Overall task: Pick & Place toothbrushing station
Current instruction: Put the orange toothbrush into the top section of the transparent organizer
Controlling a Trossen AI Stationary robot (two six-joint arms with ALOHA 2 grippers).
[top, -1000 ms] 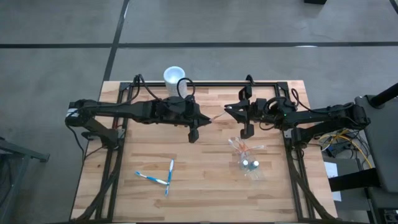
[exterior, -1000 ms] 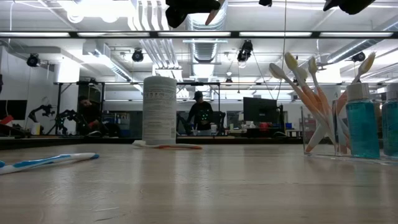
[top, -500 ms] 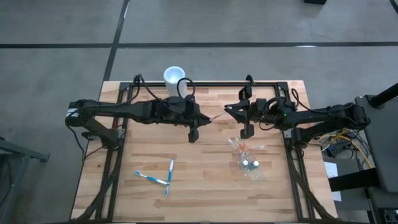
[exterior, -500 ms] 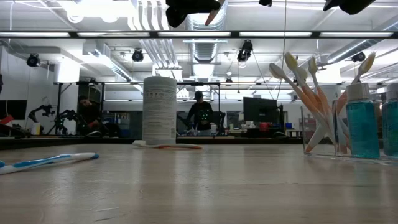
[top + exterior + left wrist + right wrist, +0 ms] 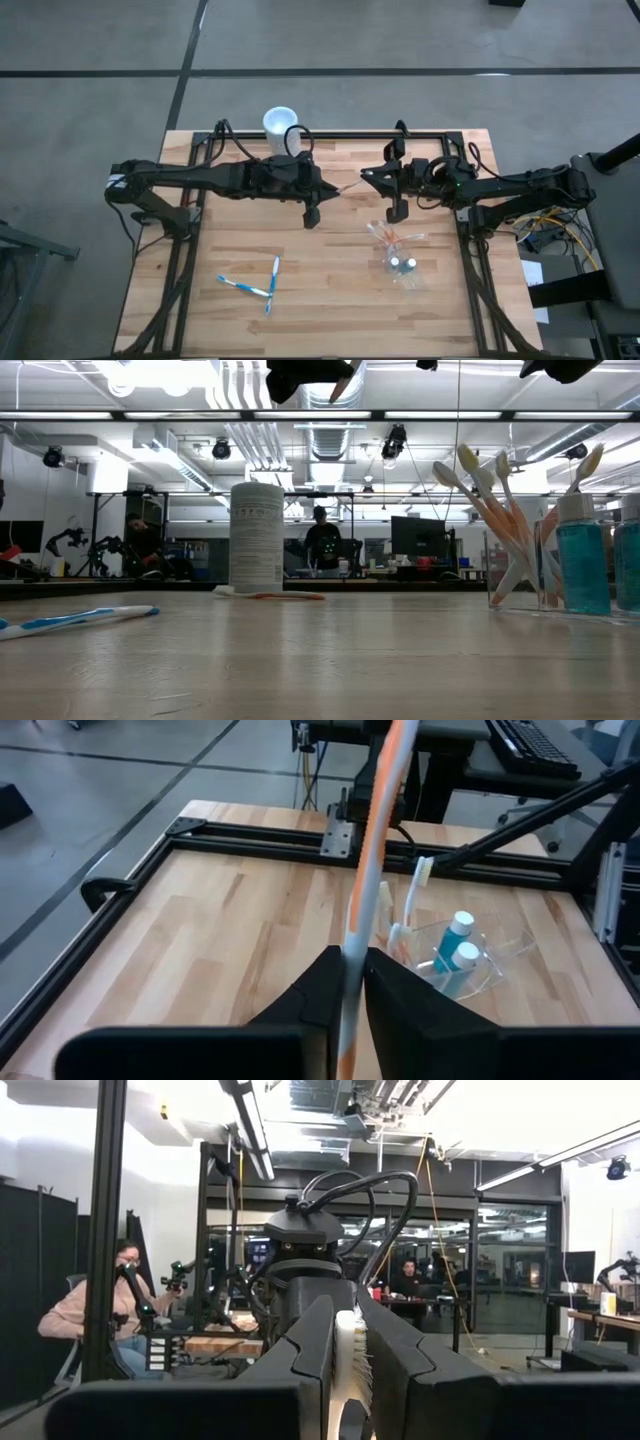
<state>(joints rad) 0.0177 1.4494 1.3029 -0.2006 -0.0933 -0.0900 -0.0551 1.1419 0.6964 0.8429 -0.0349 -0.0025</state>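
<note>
No readable text

White cup [image 5: 257,536] in low view has faint grey print on its side, too small to read; it sits at about 12 o'clock on the table in the high view. No brand, number or sign legible on the arms, the table frame, the toothbrushes or the room behind.

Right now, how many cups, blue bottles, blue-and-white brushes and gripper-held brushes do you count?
Cups: 2 (white cup, clear cup)
Blue bottles: 2, in the clear cup
Blue-and-white brushes: 2, on the table
Orange brush held by left gripper and right gripper: 1
Total: 7
</note>
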